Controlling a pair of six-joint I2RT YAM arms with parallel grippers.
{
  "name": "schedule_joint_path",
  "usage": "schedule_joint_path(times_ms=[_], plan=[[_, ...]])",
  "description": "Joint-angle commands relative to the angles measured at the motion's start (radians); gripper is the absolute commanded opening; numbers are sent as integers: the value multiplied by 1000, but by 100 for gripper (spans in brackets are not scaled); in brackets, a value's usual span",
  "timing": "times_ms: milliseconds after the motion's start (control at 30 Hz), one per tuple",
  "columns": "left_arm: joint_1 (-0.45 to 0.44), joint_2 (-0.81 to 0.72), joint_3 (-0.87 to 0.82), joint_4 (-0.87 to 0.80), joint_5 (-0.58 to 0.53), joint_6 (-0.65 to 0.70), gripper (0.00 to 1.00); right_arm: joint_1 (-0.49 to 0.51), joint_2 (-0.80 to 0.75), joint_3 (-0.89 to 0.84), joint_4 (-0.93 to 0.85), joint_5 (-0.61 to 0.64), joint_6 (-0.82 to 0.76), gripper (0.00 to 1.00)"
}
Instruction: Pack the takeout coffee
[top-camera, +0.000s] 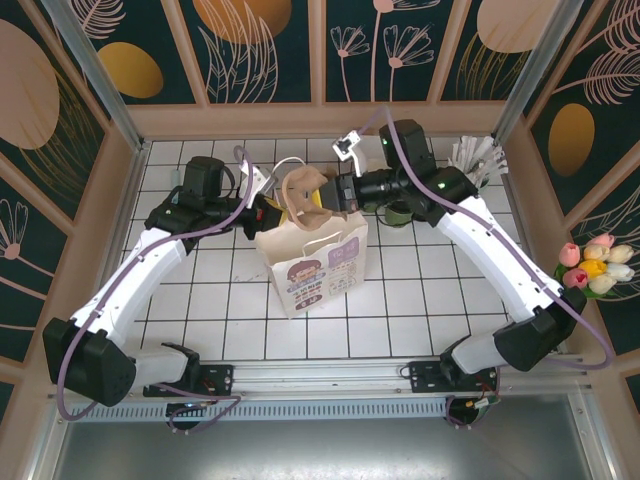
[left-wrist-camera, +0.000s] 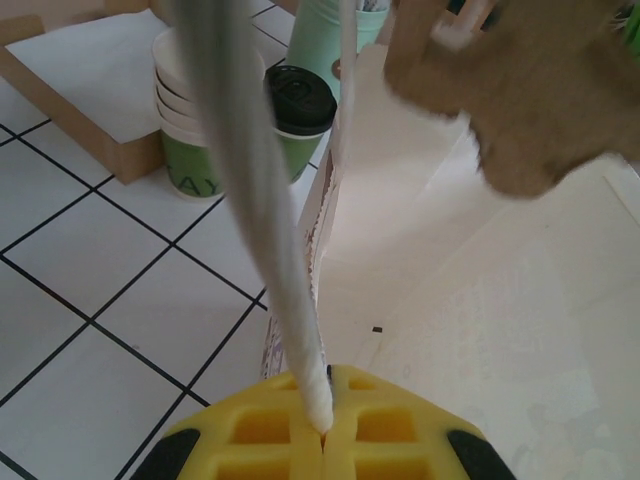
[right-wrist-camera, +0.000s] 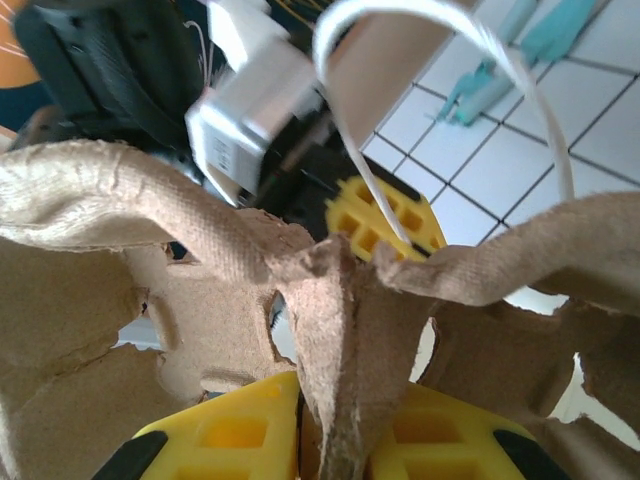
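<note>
The takeout coffee (left-wrist-camera: 298, 110), a small green cup with a black lid, stands on the tiles beside the white paper bag (top-camera: 315, 255). My left gripper (left-wrist-camera: 325, 438) is shut on the bag's white handle (left-wrist-camera: 262, 200), at the bag's left rim (top-camera: 268, 212). My right gripper (right-wrist-camera: 335, 445) is shut on the centre ridge of a brown pulp cup carrier (right-wrist-camera: 340, 310). It holds the carrier (top-camera: 303, 190) over the bag's open mouth. The bag's pale inside (left-wrist-camera: 480, 300) shows below the carrier (left-wrist-camera: 540, 90).
A stack of lidless green cups (left-wrist-camera: 190, 130) stands next to the coffee, with a brown box (left-wrist-camera: 90, 80) behind them. Tulips (top-camera: 595, 265) lie at the right wall. White packets (top-camera: 478, 155) sit at the back right. Teal items (right-wrist-camera: 520, 40) lie on the tiles.
</note>
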Motion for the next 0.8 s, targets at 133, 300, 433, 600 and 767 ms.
schedule_joint_path(times_ms=[133,300,433,600,767], plan=[[-6,4,41,43,-20,-2,0,5,13,-81,-46,-26,23,18],[-6,2,40,64,-32,-39,0,12,40,-95,-107,72,30,18],[-4,20,48,46,-34,-64,0,39,67,-84,-171,169,32,18],[-6,35,56,31,-53,-98,0,63,101,-79,-237,266,55,18],[-4,43,76,34,-88,-115,2,100,150,-44,-304,352,51,18]])
